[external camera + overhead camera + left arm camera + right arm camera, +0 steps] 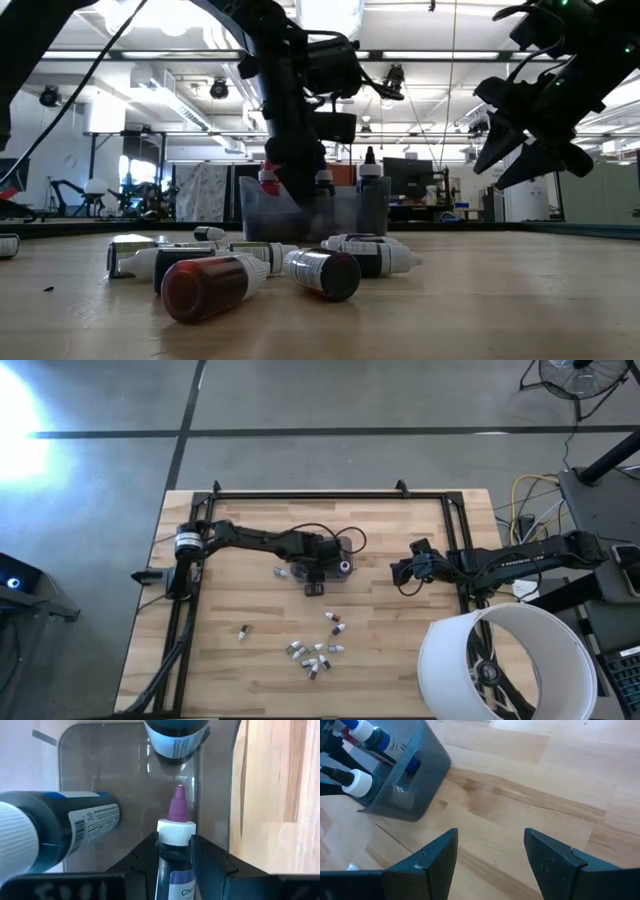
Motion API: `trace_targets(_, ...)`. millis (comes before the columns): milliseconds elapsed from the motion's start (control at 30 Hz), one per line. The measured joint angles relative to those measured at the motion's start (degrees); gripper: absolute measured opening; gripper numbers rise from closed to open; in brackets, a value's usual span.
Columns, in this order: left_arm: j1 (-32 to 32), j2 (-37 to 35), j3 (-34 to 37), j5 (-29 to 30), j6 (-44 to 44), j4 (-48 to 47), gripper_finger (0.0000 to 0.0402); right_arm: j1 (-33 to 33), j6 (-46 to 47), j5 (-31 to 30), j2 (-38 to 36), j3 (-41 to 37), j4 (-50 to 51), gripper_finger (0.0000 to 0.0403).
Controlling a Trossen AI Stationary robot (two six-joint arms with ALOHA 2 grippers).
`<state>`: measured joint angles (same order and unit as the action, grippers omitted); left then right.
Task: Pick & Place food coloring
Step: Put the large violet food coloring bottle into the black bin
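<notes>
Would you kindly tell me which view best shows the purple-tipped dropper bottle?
The left wrist view: the purple-tipped, white-capped dropper bottle sits between the left gripper fingers, inside the grey translucent tub. Elsewhere the arm hides it.

Pale wooden table (530, 780), visible grain, smooth matt finish
Grey translucent plastic tub (125, 775), glossy walls catching reflections
Plastic dropper bottles (210, 285), glossy dark bodies, printed paper labels, ribbed white caps
Purple-tipped bottle (176, 845), smooth plastic nozzle
Dark matt plastic-looking fingers (432, 860) on right gripper (490, 865)
</notes>
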<state>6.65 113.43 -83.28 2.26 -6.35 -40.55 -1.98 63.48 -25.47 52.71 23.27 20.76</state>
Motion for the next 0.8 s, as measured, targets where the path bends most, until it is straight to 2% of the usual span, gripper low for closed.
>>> trace_targets(400,0.0,-0.2,1.1,0.7,-1.6,-3.3,0.0088,0.0,0.0,0.0,0.0,-0.8,0.0,0.0221)
trace_targets(600,0.1,-0.1,1.3,3.0,-1.9,-4.5,0.0096,0.0,0.8,0.0,0.0,-1.5,-0.1,0.0221)
trace_targets(800,0.4,0.0,2.1,8.6,-3.1,-6.6,0.0122,0.0,2.5,0.0,0.0,-2.3,-0.1,0.0221)
